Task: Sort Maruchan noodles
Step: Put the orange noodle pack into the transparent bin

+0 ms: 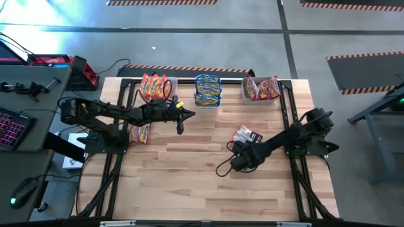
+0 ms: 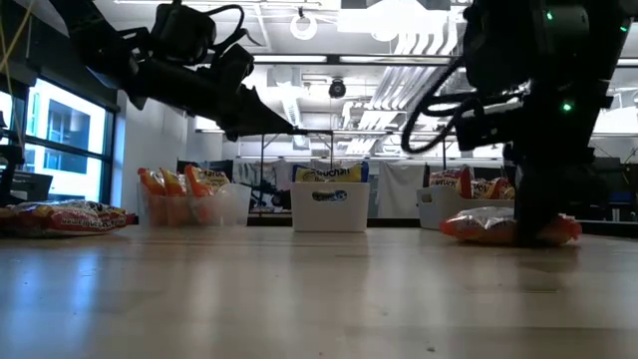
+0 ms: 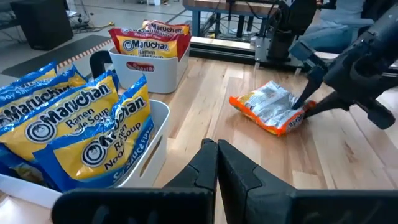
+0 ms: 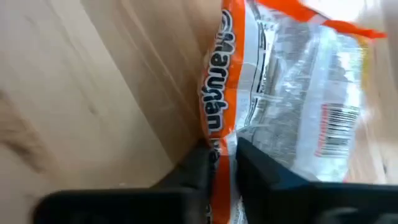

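Note:
An orange-edged Maruchan packet [image 1: 246,134] lies flat on the table right of centre, its silvery barcode side up [image 4: 298,93]. My right gripper [image 4: 221,165] is shut on its edge. My left gripper [image 3: 216,158] is shut on nothing and hovers above the table [image 1: 182,118], beside the white middle bin [image 3: 155,134] of blue-and-yellow packets [image 1: 207,90]. A second loose packet [image 1: 140,132] lies flat under my left arm. The far left bin [image 1: 156,85] holds orange packets and the far right bin [image 1: 260,88] holds red ones. My right gripper pinches the packet's orange sealed edge [image 4: 217,146] between its two fingers, at the end nearest the table's near edge [image 3: 301,112]. The fingers [image 3: 311,93] slant down onto it from above. The rest of the packet lies on the table [image 2: 488,227].
Three bins stand in a row along the table's far edge [image 1: 208,79]. Bare wood spreads across the near half of the table [image 1: 189,183]. A desk with a keyboard [image 1: 12,126] stands left of the table, and black frame rails [image 1: 297,183] run along both sides.

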Robot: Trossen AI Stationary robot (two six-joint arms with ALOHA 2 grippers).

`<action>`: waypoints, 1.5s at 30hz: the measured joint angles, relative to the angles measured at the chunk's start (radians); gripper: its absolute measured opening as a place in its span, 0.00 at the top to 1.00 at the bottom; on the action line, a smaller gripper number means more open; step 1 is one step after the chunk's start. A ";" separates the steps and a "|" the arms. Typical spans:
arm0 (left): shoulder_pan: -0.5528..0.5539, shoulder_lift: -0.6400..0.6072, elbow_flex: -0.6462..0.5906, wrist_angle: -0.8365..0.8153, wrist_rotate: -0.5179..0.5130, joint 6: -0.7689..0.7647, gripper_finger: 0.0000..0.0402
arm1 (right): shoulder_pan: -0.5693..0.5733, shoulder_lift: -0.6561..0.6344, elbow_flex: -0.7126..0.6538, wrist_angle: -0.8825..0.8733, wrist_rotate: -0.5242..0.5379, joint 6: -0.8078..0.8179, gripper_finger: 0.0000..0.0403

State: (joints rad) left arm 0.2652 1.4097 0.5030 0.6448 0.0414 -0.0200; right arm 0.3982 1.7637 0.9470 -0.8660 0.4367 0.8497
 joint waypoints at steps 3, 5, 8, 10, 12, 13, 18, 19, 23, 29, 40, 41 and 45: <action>-0.007 0.000 0.000 0.002 0.001 -0.013 1.00 | -0.007 -0.048 0.000 0.020 -0.006 -0.021 0.97; -0.020 0.000 0.000 0.010 0.002 -0.013 1.00 | -0.017 -0.089 0.000 0.026 -0.026 -0.046 0.97; -0.045 0.000 0.008 0.010 0.035 -0.013 1.00 | -0.044 -0.157 0.000 0.087 -0.063 -0.111 0.97; -0.067 0.000 0.020 0.012 0.062 -0.012 0.98 | -0.069 -0.200 0.000 0.145 -0.098 -0.160 0.99; -0.097 0.000 0.034 0.010 0.086 0.001 0.95 | -0.097 -0.237 0.000 0.204 -0.149 -0.201 0.99; -0.112 0.000 0.043 0.002 0.096 0.015 0.94 | -0.113 -0.251 0.000 0.229 -0.179 -0.220 0.99; -0.185 0.000 0.113 -0.089 0.107 0.067 0.81 | -0.191 -0.279 0.000 0.321 -0.306 -0.295 0.99; -0.196 0.000 0.131 -0.118 0.107 0.067 0.78 | -0.206 -0.279 0.000 0.339 -0.337 -0.309 0.99; -0.227 0.016 0.209 -0.238 0.106 0.094 0.66 | -0.252 -0.270 0.000 0.412 -0.410 -0.367 1.00; -0.249 0.130 0.314 -0.307 0.106 0.148 0.49 | -0.300 -0.270 0.001 0.517 -0.486 -0.440 1.00; -0.272 0.354 0.556 -0.480 0.141 0.200 0.40 | -0.329 -0.270 0.001 0.568 -0.517 -0.513 1.00; -0.277 0.368 0.582 -0.516 0.137 0.213 0.40 | -0.329 -0.270 0.001 0.573 -0.516 -0.517 1.00; -0.297 0.410 0.658 -0.621 0.081 0.273 0.40 | -0.329 -0.270 0.001 0.591 -0.517 -0.542 1.00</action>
State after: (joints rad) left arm -0.0322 1.8193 1.1605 0.0240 0.1225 0.2528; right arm 0.0696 1.4937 0.9478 -0.2753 -0.0799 0.3076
